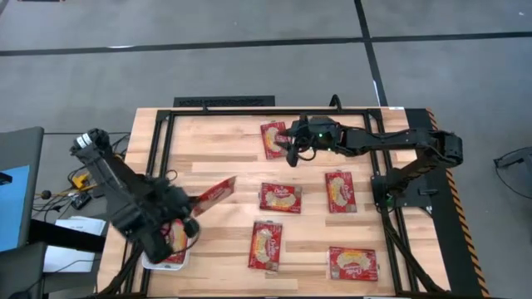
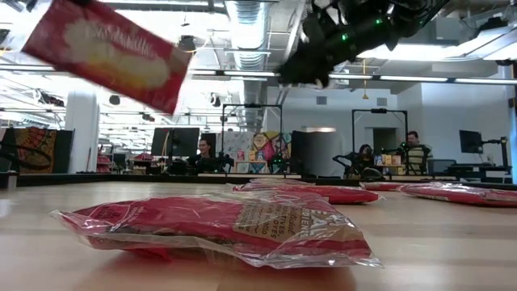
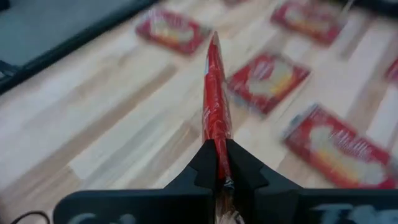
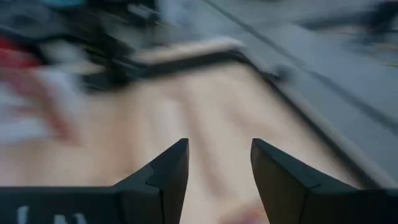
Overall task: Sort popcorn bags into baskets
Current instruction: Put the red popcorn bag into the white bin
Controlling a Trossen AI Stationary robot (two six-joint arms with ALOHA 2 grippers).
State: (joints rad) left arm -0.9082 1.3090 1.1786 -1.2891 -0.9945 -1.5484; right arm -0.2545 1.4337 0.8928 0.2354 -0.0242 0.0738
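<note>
The left gripper (image 3: 217, 168) has its two dark fingers pressed tight on the end of one popcorn bag (image 3: 215, 99). The bag sticks straight out past the fingertips, thin edge up, and hangs in the air above the wooden table (image 1: 216, 158). Right under this gripper, at the near left corner of the table, sits the white basket (image 1: 151, 262), and another red bag (image 1: 176, 241) lies in it.

The right gripper (image 4: 219, 165) has its fingers apart with nothing between them. It hangs above the far side of the table, just beside a flat bag (image 1: 273, 139) that lies there.

Farther out from both grippers, four more bags lie flat on the wood: one in the middle (image 1: 280, 197), one to its right (image 1: 339, 190), one nearer the front edge (image 1: 266, 244) and one at the front right (image 1: 353, 263). They lie apart and do not touch.

Past the table, in the room, some people sit at desks (image 2: 203, 153).
</note>
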